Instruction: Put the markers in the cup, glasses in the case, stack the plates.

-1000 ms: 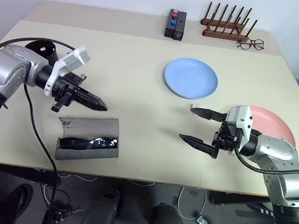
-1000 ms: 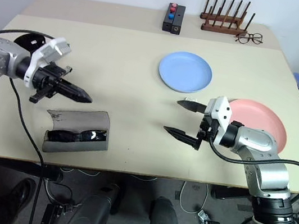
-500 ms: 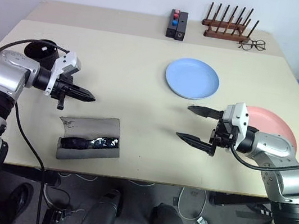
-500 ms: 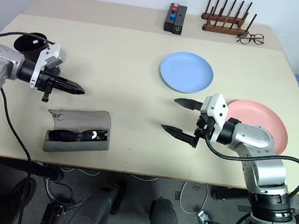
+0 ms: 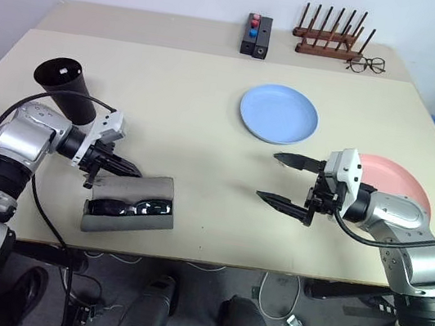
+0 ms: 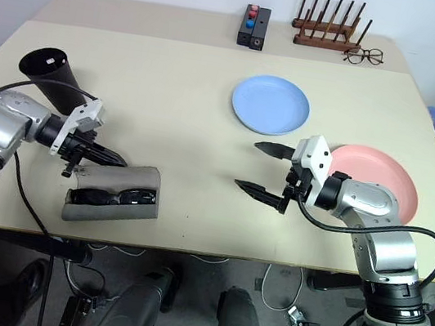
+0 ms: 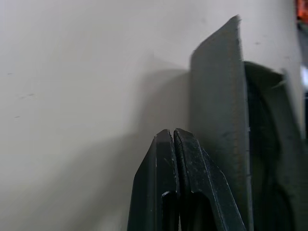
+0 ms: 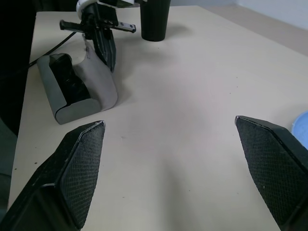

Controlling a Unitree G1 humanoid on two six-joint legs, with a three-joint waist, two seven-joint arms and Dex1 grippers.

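Glasses step nearly done, I judge: black-framed sunglasses (image 5: 129, 208) lie in the grey felt hinged case (image 5: 129, 206) at seven o'clock on the table, my clenched left gripper (image 5: 131, 170) against its raised lid, right gripper (image 5: 285, 179) splayed, empty; next, press the lid shut.

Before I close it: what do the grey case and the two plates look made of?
The case: grey felt-like fabric over a stiff shell, judging by its matte, slightly fuzzy surface and a lid that stands up by itself. The blue plate and the pink plate: probably plastic or melamine, smooth, evenly coloured, with a soft sheen; glazed ceramic can't be excluded.
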